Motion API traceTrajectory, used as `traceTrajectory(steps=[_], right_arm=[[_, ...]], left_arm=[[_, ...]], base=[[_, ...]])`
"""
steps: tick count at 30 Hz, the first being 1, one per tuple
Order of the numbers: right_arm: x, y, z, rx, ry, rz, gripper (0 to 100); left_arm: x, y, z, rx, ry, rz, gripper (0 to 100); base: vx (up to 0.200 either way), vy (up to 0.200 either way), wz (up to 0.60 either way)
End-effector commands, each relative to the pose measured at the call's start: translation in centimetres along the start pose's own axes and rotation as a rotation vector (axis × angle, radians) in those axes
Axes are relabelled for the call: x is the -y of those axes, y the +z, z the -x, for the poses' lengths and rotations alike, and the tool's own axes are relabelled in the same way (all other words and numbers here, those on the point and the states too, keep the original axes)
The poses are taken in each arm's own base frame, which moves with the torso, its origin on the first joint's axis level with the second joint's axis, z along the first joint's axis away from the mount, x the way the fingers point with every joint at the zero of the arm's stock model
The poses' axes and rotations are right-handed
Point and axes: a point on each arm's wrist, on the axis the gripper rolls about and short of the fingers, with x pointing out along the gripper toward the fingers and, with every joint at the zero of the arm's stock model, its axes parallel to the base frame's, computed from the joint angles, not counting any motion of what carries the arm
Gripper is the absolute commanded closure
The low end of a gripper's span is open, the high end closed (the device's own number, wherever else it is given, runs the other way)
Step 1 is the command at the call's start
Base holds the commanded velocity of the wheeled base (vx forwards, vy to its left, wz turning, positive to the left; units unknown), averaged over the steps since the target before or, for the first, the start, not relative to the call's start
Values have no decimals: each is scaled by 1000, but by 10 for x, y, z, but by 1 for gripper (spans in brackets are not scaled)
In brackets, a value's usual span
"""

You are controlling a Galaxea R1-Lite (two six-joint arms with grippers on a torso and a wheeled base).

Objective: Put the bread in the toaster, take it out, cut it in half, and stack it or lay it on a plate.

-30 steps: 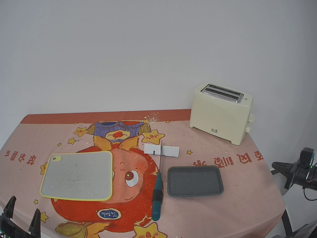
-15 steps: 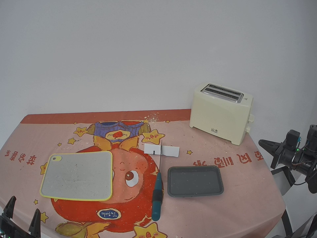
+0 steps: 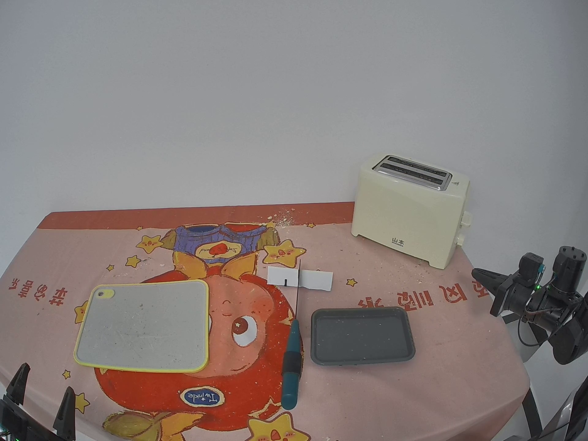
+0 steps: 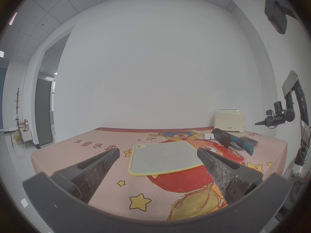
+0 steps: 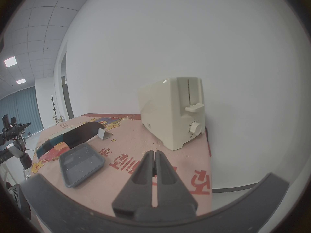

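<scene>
**Right gripper shut beside the toaster, left gripper spread at the near edge**

Holds the right gripper [image 3: 484, 274] in the air just off the table's right edge, near the toaster's lever end, fingers pressed flat together with nothing between them. Points it toward the lever [image 5: 194, 107] and dial [image 5: 195, 127] on the toaster's narrow side. Keeps the left gripper [image 3: 43, 393] low at the near left corner, fingers wide apart and empty, facing across the cutting board.

Finds the cream two-slot toaster [image 3: 411, 209] upright at the back right of the table, close to the wall, lever down. Finds the dark grey rectangular plate [image 3: 361, 335] in front of it, well apart, flat on the cartoon tablecloth [image 3: 441, 381]. Places the teal-handled knife [image 3: 292, 362] just left of the plate, handle toward the robot, blade set on edge in a small white card stand [image 3: 299, 278]. Places the grey, yellow-rimmed cutting board [image 3: 144, 326] further left, flat, speckled with crumbs. Notes more crumbs on the cloth around the toaster.
</scene>
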Motion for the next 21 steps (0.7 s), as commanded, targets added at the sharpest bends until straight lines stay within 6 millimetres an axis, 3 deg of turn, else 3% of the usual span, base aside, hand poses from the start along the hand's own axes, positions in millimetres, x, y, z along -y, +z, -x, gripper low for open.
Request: traceTrajectory(steps=[1,21], right_arm=[[11,11,-13,31,-69,10,100],[7,20,-50,-38,-136,16,100]], left_arm=[[0,-5,-1,-17,0,0,0],[0,-5,-1,-17,0,0,0]], base=[[0,0,0],[0,0,0]])
